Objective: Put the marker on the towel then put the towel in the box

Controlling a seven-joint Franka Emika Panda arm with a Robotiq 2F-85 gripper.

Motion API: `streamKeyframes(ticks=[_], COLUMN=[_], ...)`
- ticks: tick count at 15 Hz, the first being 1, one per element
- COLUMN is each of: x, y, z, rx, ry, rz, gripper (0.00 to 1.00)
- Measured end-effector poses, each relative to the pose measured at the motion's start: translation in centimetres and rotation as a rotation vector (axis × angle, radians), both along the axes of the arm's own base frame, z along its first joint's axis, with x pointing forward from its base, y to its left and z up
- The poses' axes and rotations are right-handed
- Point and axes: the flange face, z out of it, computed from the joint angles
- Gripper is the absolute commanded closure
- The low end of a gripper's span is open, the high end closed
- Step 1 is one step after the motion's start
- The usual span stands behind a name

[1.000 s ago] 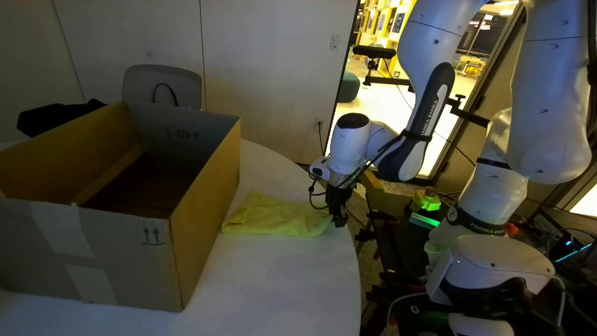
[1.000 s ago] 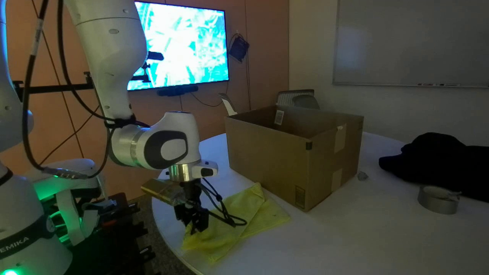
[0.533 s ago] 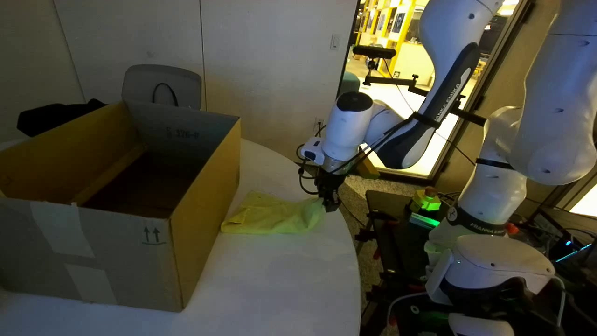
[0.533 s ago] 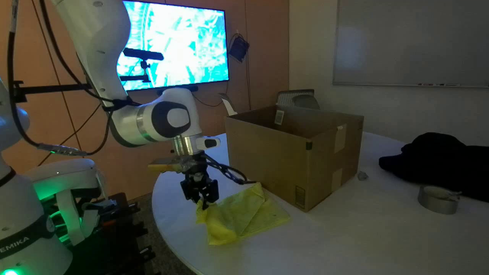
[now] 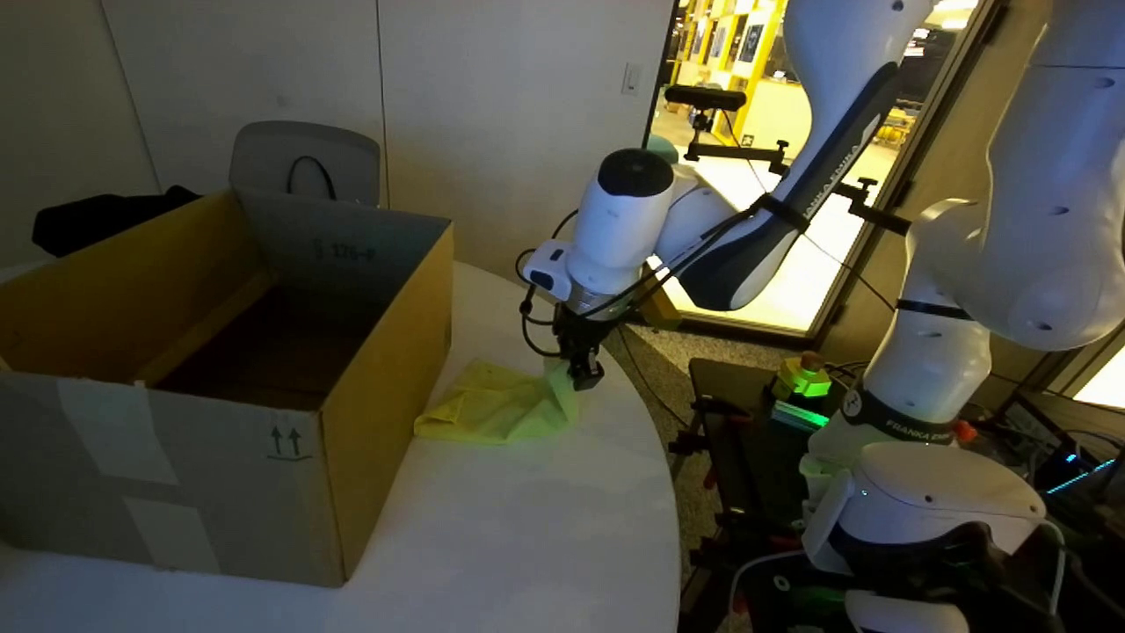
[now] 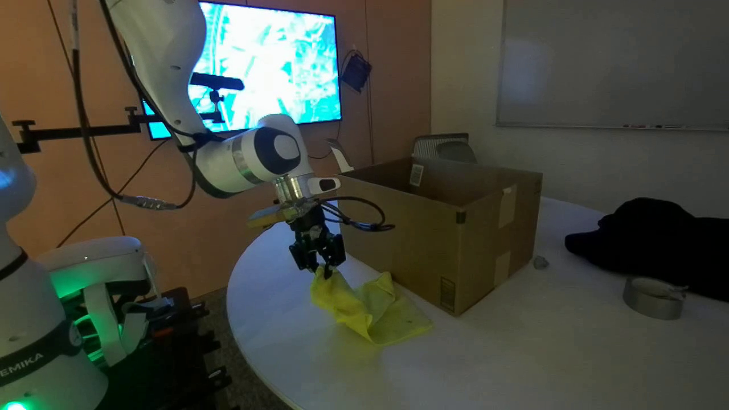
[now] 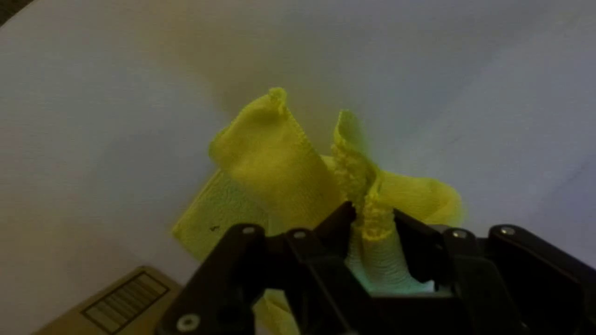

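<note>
Yellow towel (image 6: pixel 370 310) pinched in our gripper (image 7: pixel 374 215), we see the box (image 6: pixel 421 245) just beyond the towel's lower end, so we likely fold the towel over first.

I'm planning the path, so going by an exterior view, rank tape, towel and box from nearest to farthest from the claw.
1. Towel: pinched in the claw.
2. Box: behind the towel, mostly picture right of the claw.
3. Tape: far picture right, past the box.

I read "FRANKA EMIKA" on the white jointed robot arm (image 5: pixel 839 171); two up-arrows (image 5: pixel 277 440) on the rectangular brown cardboard box (image 5: pixel 246 523); inner print (image 5: pixel 344 252) blurred.
</note>
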Motion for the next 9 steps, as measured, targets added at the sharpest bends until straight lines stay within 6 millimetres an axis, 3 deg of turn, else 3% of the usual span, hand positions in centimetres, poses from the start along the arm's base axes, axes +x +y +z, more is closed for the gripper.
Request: streamKeyframes(ticks=[4,9], x=[2.1,4.8], y=[1.1,2.3], z=[0.1,-0.9], rx=[0.008,0.031], ry=[-0.069,-0.198], rz=[-0.083,-0.320], gripper=[0.91,0.91])
